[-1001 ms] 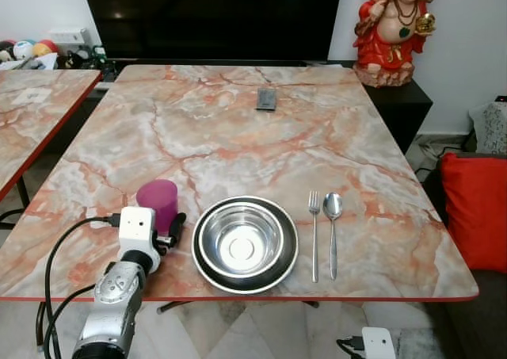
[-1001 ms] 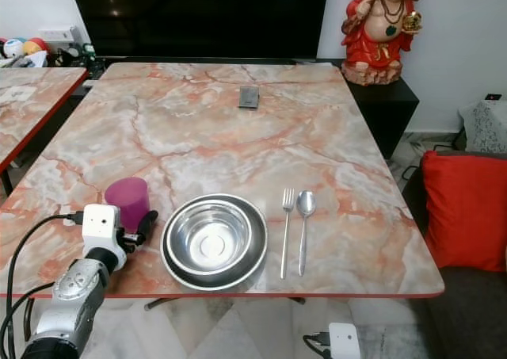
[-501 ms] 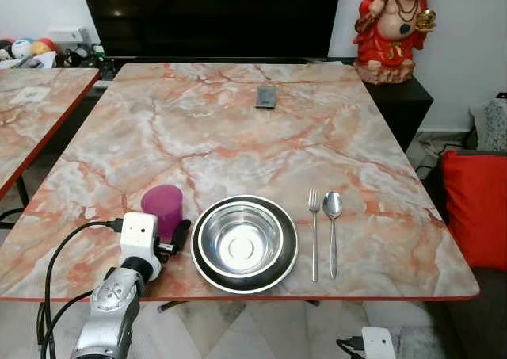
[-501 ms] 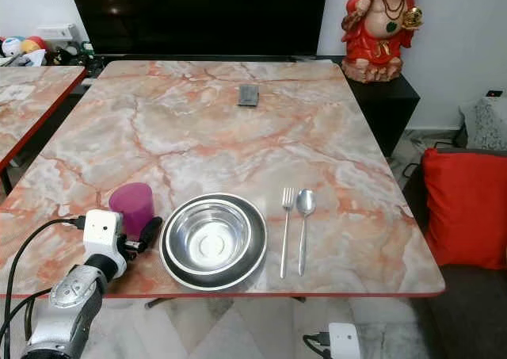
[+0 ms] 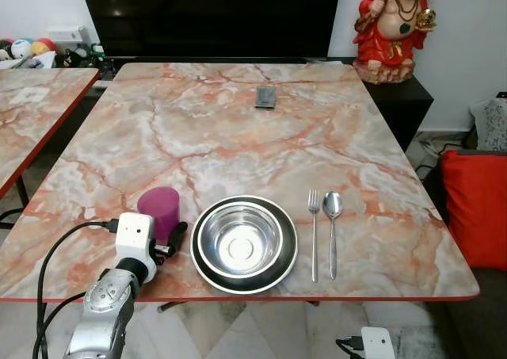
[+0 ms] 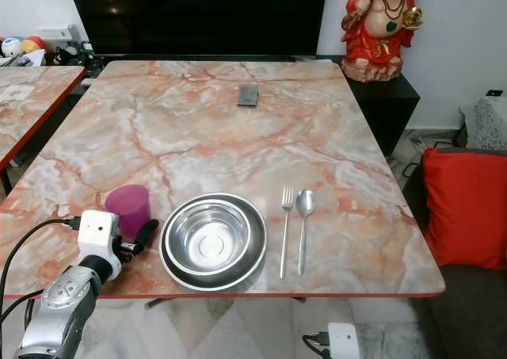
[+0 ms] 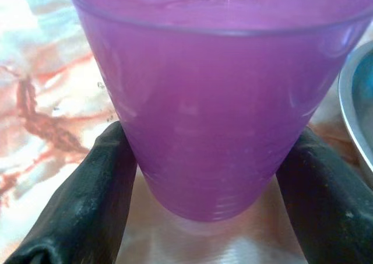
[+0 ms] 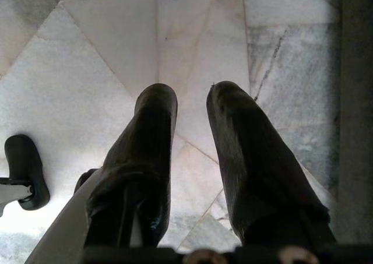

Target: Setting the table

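Bright even light, sharp, soft shadows
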Robot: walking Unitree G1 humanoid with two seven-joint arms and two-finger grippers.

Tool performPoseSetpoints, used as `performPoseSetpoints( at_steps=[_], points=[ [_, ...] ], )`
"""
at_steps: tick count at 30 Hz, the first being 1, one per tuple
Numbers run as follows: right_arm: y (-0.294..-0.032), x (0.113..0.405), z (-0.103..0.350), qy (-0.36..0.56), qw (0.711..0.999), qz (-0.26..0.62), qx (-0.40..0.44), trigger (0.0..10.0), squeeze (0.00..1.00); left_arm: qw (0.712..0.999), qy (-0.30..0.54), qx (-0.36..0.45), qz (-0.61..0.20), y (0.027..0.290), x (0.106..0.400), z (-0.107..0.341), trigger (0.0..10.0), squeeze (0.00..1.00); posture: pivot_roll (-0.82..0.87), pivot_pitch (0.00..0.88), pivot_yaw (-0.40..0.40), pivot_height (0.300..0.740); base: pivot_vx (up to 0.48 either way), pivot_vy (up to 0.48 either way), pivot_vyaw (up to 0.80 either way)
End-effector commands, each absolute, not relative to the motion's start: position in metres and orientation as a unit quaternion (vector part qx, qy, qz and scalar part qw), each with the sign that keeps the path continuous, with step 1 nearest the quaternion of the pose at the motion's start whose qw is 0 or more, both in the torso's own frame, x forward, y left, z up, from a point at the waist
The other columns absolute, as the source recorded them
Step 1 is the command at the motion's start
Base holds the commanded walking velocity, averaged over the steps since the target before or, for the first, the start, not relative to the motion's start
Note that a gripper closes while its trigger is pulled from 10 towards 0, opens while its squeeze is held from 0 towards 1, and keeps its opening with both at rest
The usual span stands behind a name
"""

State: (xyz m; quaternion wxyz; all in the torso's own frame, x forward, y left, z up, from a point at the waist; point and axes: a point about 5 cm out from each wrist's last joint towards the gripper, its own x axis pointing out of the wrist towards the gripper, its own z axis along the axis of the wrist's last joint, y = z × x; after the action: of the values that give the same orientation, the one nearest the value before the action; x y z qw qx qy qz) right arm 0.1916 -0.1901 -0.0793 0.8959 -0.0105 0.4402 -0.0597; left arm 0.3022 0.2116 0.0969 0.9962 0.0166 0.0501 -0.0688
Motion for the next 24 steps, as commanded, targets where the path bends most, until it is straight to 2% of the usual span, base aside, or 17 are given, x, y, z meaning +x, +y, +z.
performPoseSetpoints(
  at_steps=[1,10,19,20,24],
  points=[
    [-0.1894,0.1907,-0.0800,0.444,0.894,-0.058,-0.011,10.0,0.00,0.992,0.104,-0.009,-0.065,0.2120,0.2927,0.0760,10.0,0.00,-0.03,0.089,0.000,0.740,0.000,0.000,0.00],
    [-0.1903,0.1912,-0.0796,0.444,0.894,-0.057,-0.013,10.0,0.00,0.992,0.109,-0.022,-0.060,0.2133,0.2910,0.0765,10.0,0.00,-0.03,0.093,-0.005,0.740,0.000,0.000,0.00],
    [-0.1903,0.1917,-0.0794,0.444,0.894,-0.056,-0.014,10.0,0.00,0.991,0.111,0.018,-0.078,0.2106,0.2874,0.0767,10.0,0.00,-0.03,0.096,-0.006,0.740,0.000,0.000,0.00],
    [-0.1902,0.1917,-0.0794,0.444,0.894,-0.056,-0.014,10.0,0.00,0.990,0.112,0.017,-0.078,0.2105,0.2873,0.0765,10.0,0.07,-0.03,0.097,-0.006,0.740,0.000,0.000,0.00],
    [-0.1900,0.1917,-0.0794,0.444,0.894,-0.057,-0.013,10.0,0.00,0.990,0.114,0.019,-0.080,0.2101,0.2869,0.0758,10.0,0.11,-0.03,0.097,-0.005,0.740,0.000,0.000,0.00]
  ],
)
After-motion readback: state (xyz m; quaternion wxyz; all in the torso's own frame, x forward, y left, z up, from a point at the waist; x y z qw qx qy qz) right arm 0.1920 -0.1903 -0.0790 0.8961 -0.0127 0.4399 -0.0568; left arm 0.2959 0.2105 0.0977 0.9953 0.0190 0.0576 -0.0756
